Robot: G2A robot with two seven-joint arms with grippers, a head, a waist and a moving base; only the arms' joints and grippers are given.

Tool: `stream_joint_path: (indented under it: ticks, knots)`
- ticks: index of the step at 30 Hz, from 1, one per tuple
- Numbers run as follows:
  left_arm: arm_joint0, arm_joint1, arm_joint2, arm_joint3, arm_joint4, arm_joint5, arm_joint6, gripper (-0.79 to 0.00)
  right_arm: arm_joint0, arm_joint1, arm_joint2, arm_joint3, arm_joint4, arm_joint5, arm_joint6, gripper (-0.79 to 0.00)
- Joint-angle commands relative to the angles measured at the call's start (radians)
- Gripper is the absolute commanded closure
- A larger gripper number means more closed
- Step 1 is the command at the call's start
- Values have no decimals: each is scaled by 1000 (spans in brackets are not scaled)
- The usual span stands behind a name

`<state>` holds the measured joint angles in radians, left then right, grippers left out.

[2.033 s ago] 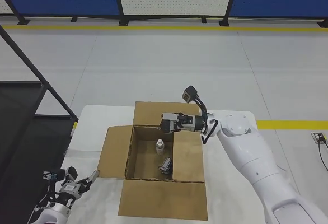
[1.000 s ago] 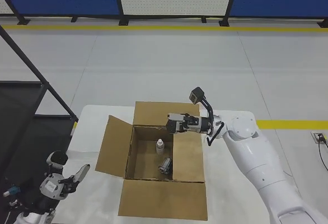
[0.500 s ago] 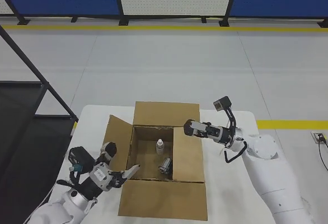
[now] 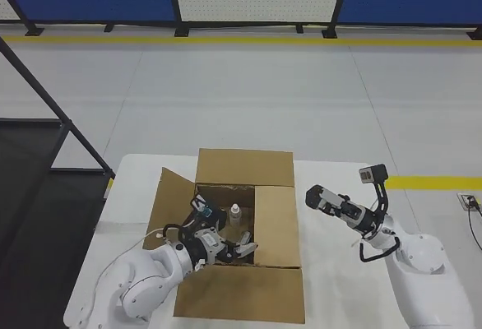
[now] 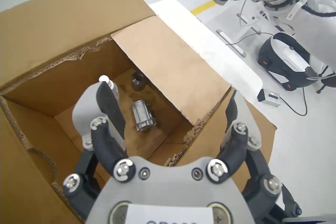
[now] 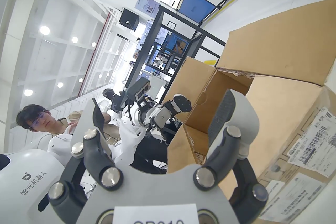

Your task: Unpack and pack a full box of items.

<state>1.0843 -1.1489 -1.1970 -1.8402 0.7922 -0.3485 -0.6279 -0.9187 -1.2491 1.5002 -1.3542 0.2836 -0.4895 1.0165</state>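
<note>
The left gripper [image 5: 168,96] is held over the box's [image 4: 245,167] open half, spread wide and empty. On the box floor a small bottle [image 4: 235,214] is stood upright, with a metal cylinder [image 5: 143,116] laid near it and a dark cap [image 5: 138,81]. The right gripper [image 4: 313,197] is held beside the box, released.

arms: glossy white rounded arm shells [image 4: 418,259]
cable: thin black cable loop [image 4: 363,250] at the right wrist
left gripper [image 5: 168,99]: grey metal plate, black ribbed pads [image 5: 110,104], round silver screws [image 5: 214,170], white paper label [image 5: 168,214]
right gripper [image 6: 162,101]: same build
</note>
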Motion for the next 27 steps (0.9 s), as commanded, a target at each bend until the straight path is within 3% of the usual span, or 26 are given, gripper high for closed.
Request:
stream_joint_path:
  ticks: [1,8,16,27]
  knots:
    - [1,0,0,0,0,0,6,-785,0,0,0,0,0,0,0,-785]
    - [-3,-4,0,36,-23,38,37,-785,-6,2,-12,-25,-36,11,-26,-785]
    - [-110,-25,52,220,-160,65,22,-785,-3,11,-32,-50,-106,-4,-58,-785]
    - [-255,-60,157,432,-393,1,-82,-785,-37,29,-4,-67,-115,-8,-88,-785]
